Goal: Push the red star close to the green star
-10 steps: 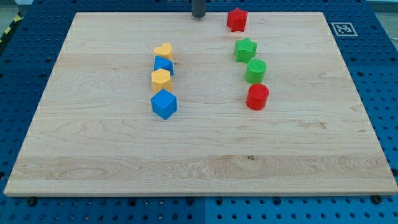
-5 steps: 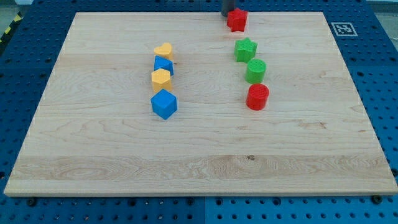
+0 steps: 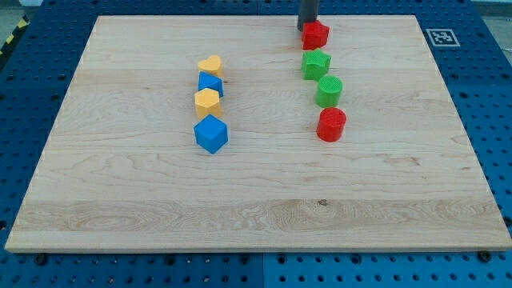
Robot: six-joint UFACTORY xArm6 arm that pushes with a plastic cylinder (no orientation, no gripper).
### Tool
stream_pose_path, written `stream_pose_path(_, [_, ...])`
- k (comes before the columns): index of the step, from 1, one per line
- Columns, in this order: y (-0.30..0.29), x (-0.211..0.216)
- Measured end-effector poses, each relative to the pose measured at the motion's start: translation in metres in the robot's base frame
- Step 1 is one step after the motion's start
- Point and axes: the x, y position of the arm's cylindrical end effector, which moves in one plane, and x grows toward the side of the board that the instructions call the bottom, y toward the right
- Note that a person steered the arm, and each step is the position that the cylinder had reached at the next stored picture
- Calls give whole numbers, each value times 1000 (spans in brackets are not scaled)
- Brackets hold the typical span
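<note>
The red star [image 3: 316,34] lies near the top edge of the wooden board, just above the green star [image 3: 316,64], with a small gap between them. My tip [image 3: 308,28] is at the red star's upper left side, touching it. Below the green star stand a green cylinder [image 3: 329,90] and a red cylinder [image 3: 331,124] in a column.
Left of centre is a column of blocks: a yellow heart [image 3: 210,65], a blue block [image 3: 211,83], a yellow hexagon [image 3: 206,102] and a blue cube [image 3: 211,133]. The board [image 3: 120,200] rests on a blue pegboard; a marker tag [image 3: 442,36] sits at the top right.
My tip moved right along the top edge, then pushed against the red star. The red star slid down and slightly right, closer to the green star.
</note>
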Motion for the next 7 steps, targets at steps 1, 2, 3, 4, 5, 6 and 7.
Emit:
stream_pose_path(1, [0,11])
stream_pose_path(2, [-9,13])
stream_pose_path(3, [-32,-21])
stream_pose_path(4, [-5,-29])
stream_pose_path(5, [54,-11])
stream_pose_path(6, [82,34])
stream_pose_path(7, [82,46])
